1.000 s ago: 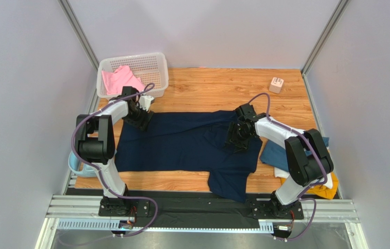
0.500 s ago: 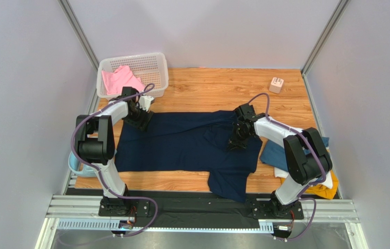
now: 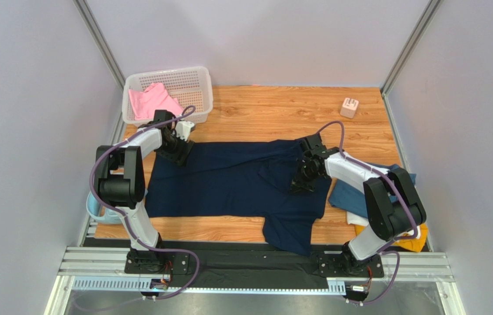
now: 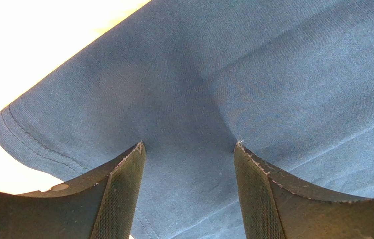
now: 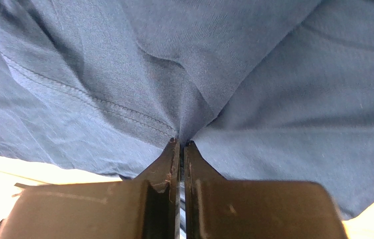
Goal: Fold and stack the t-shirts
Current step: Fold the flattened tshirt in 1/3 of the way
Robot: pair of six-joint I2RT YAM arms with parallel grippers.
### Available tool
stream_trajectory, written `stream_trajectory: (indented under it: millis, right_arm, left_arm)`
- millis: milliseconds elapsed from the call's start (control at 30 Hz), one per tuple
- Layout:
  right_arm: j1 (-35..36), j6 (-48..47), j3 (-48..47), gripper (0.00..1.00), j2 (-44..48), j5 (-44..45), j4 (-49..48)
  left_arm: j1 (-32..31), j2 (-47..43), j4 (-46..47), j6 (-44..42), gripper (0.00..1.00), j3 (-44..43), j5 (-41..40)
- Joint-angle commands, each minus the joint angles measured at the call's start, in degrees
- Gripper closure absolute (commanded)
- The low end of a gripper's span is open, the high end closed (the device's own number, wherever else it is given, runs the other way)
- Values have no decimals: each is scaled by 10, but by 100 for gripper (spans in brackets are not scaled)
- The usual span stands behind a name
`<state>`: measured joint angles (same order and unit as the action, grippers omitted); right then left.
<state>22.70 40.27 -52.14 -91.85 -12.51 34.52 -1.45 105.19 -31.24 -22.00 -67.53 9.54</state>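
The navy t-shirt lies spread across the middle of the wooden desk, rumpled on its right side, with one part drooping over the near edge. The left claw rests on the shirt's far-left corner. In the left wrist view its fingers stand well apart on the cloth by the stitched hem, a soft ridge of fabric rising between them, and they grip nothing. The right claw is down on the shirt's right part. The right wrist view shows the jaws pressed together with a pinch of navy cloth caught at the tips and creases fanning out from there. Just behind the left claw, at the far-left corner of the desk, sits a white mesh basket holding the pink t-shirt. A small pale block stands alone near the far-right corner, well apart from the cloth. Along the right edge is a loose heap of the teal t-shirt, the white t-shirt and the mustard t-shirt. The right arm reaches over it and hides much of it, and the navy shirt's right edge lies just beside the teal. A light blue rim peeks out behind the left arm at the desk's left edge; what it belongs to cannot be told.
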Motion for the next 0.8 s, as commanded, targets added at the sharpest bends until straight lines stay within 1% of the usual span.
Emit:
stream_trajectory:
  millis: [0,133,267,467,767]
  right_arm:
    - [4,2,31,100,50,-3,11]
    - [3,0,53,100,80,3,29]
    - [3,-6,56,100,98,13,44]
    - [2,-18,37,100,113,24,77]
    - [-12,-40,10,99,158,40,139]
  left_arm:
    - [2,-9,-12,-1,28,13,13]
    - [2,-8,-13,2,28,10,19]
    - [2,-8,-14,3,28,11,21]
    - [2,-13,-17,1,28,12,22]
    - [2,-9,-18,4,29,13,32]
